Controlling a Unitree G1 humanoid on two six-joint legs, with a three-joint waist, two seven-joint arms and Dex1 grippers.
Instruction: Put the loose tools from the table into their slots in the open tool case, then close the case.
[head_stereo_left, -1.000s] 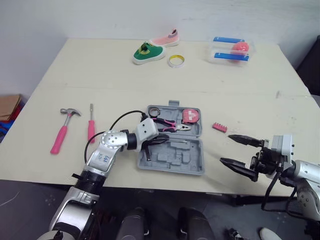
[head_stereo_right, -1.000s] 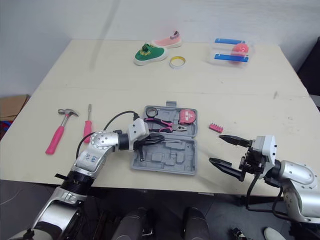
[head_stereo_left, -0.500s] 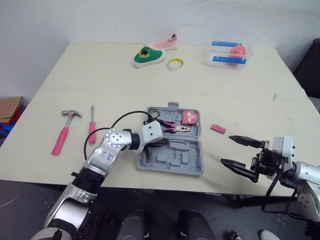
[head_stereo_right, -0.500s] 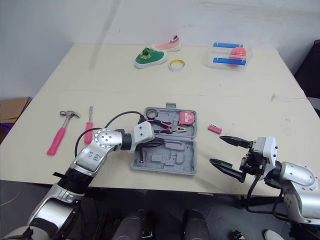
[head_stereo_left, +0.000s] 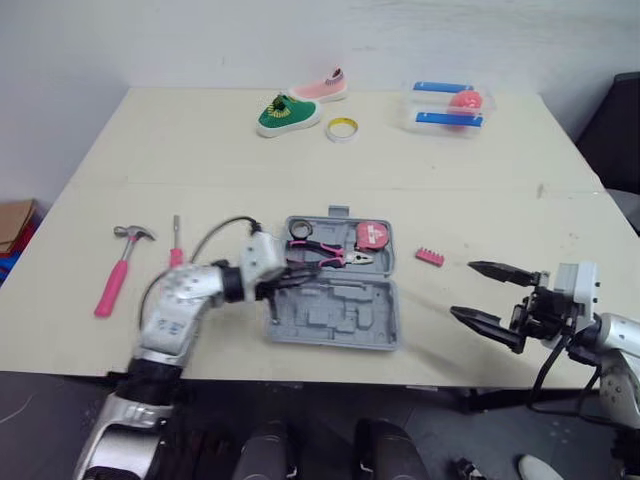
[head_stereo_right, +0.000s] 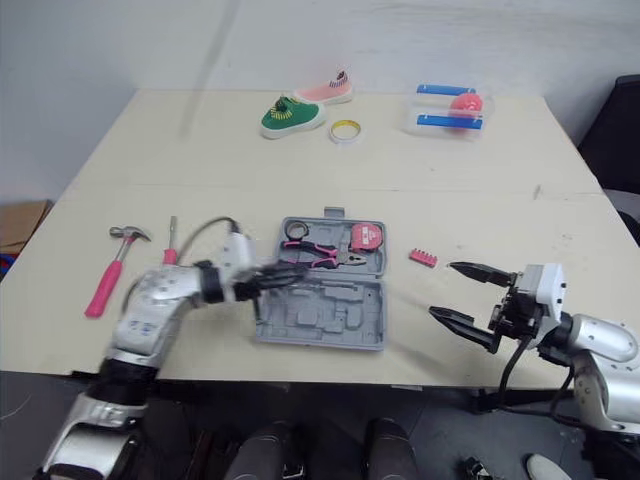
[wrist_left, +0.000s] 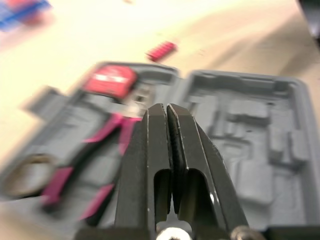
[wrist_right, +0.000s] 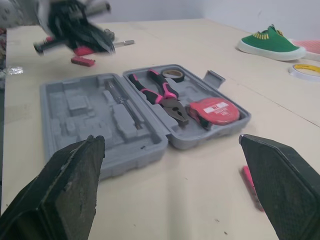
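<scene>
we are holding our left gripper (wrist_left: 166, 107) clenched on nothing over the open tool case (head_stereo_left: 335, 315) and our right gripper (head_stereo_left: 462, 289) spread wide beside it, probably readying for the hammer (head_stereo_left: 118, 272), screwdriver (head_stereo_left: 176, 245) and pink bit strip (head_stereo_left: 430, 257) lying loose on the table (head_stereo_left: 300, 150).

I stand in a bare test lab: plain white wall (head_stereo_left: 300, 40), wide beige table (head_stereo_left: 200, 150). Stray props lie there, a green fabric shoe (head_stereo_left: 288, 113) and a yellow tape roll (head_stereo_left: 342, 129).
</scene>
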